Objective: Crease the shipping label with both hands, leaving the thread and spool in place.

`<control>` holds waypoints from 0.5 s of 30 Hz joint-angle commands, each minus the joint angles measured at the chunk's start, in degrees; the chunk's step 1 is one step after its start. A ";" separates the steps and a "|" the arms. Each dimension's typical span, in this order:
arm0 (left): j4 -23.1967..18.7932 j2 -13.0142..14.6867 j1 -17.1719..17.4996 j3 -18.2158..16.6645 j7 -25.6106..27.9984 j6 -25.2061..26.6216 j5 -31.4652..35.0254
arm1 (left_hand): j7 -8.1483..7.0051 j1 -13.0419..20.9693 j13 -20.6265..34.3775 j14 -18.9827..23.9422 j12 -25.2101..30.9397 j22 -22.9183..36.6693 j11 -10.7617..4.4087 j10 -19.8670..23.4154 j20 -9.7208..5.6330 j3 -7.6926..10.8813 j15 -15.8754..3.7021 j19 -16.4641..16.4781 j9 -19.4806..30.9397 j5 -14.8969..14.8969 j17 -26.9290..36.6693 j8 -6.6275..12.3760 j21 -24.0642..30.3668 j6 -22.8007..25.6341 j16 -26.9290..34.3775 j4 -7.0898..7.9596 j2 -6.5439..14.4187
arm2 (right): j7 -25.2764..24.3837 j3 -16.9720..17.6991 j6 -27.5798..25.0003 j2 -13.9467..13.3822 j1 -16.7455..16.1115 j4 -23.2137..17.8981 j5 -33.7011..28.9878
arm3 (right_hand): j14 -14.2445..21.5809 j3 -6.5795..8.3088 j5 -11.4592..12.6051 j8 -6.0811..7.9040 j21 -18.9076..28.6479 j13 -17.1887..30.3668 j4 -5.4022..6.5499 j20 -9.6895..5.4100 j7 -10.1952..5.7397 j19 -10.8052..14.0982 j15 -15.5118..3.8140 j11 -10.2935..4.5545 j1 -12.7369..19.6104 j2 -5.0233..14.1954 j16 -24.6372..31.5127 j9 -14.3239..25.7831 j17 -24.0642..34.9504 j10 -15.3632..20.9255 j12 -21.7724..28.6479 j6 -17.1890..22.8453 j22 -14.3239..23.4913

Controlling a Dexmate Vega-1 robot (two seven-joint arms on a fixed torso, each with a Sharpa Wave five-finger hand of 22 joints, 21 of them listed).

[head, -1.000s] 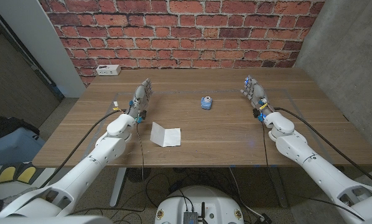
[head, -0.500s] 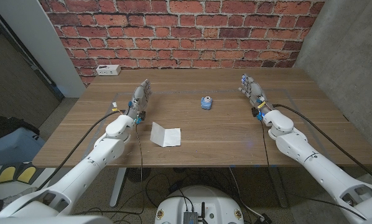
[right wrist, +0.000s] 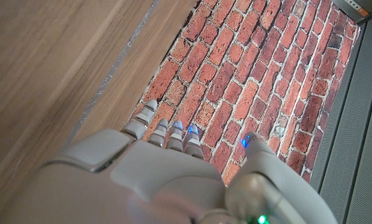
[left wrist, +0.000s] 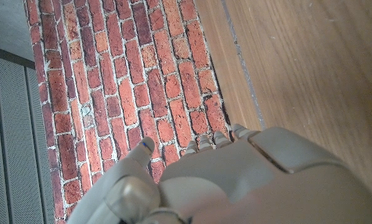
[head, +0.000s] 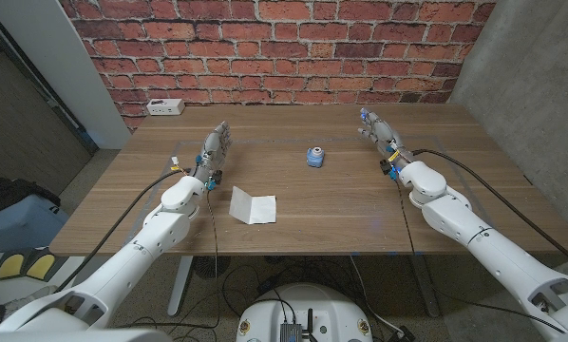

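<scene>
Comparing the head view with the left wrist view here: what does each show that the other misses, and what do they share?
Head view alone: the folded label, the blue spool, the right hand, a white box at the table's far edge.
Left wrist view alone: a close look along the palm of the left hand, its fingertips against the bricks, nothing held.
Both: the left hand, the wooden table and the brick wall.

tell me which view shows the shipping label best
The head view: the shipping label lies folded on the table between the arms, whole and unblocked. Both wrist views look along the hands toward the brick wall, showing bare tabletop, no label.
</scene>
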 commanded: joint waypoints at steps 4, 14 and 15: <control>-0.35 0.09 0.20 0.11 -0.07 0.04 -0.05 | -0.50 0.19 0.05 -13.35 0.45 0.08 0.07 -11.67 -0.11 0.09 -0.98 -3.21 0.07 0.24 0.15 0.32 0.37 -9.80 0.30 -0.20 2.40 | -3.29 -1.62 -4.63 -3.54 -0.09 -6.78 -8.50 | 0.68 0.20 0.32 0.51 0.29 0.31 -0.71 0.50 0.00 0.48 0.44 0.31 1.18 0.22 0.21 0.24 0.23 0.94 0.38 1.57 0.11; -0.80 0.28 0.48 0.17 -0.12 0.58 -0.26 | -0.43 0.24 0.05 -13.14 0.51 0.07 0.33 -11.41 0.02 0.06 -0.82 -3.04 0.07 0.26 0.14 0.37 0.41 -9.44 0.32 -0.28 2.34 | -3.54 -2.58 -5.69 -4.77 0.09 -9.80 -12.48 | 1.01 0.37 0.32 0.42 0.34 0.32 -1.24 -0.20 -0.31 0.79 0.31 0.29 1.70 0.34 0.19 0.25 0.22 1.14 0.29 1.86 0.12; -0.86 0.33 0.49 0.17 -0.21 0.69 -0.33 | -0.42 0.25 0.05 -13.14 0.51 0.07 0.33 -11.39 0.05 0.05 -0.82 -3.04 0.08 0.27 0.14 0.38 0.41 -9.40 0.31 -0.29 2.34 | -3.54 -2.67 -5.82 -4.86 0.12 -10.09 -12.83 | 1.05 0.39 0.32 0.43 0.36 0.32 -1.30 -0.25 -0.29 0.86 0.32 0.41 1.76 0.36 0.19 0.25 0.22 1.23 0.31 1.94 0.12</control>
